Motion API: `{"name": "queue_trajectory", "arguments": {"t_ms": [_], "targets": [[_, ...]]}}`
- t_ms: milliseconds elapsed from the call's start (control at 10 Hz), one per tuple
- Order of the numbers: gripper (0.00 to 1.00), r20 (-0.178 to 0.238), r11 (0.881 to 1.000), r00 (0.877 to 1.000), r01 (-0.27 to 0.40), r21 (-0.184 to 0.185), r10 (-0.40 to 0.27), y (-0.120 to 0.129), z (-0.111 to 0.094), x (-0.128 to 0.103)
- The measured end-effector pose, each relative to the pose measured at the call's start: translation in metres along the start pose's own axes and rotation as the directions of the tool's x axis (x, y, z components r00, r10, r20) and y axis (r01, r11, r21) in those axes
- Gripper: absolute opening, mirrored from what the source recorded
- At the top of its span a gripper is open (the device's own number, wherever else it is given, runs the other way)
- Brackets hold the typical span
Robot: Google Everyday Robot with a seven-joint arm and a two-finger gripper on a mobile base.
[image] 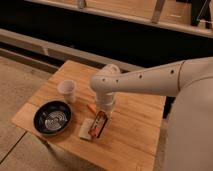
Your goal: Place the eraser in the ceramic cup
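pincer (101, 118) over eraser (99, 125) | grip state: cannot tell | ceramic cup (67, 91) well apart, left

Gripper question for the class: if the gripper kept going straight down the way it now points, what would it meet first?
Most likely the eraser. The gripper points down at the table, right over the eraser's upper end; whether it already touches is unclear. The ceramic cup lies off to the side.

Wooden table (135, 125): bowl (52, 118), cup (67, 91), gripper (101, 120), perhaps eraser (99, 123).
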Motion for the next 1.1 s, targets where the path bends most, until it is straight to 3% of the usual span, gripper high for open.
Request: {"name": "queue_trajectory", "arguments": {"t_ms": [100,1100], "targets": [[0.00,-0.001,1.000,1.000,0.012,-0.013,-0.012,0.0130,-0.0033,0.0025],[0.00,0.003,1.000,1.000,0.009,-0.008,-0.009,0.0102,-0.0037,0.0000]]}}
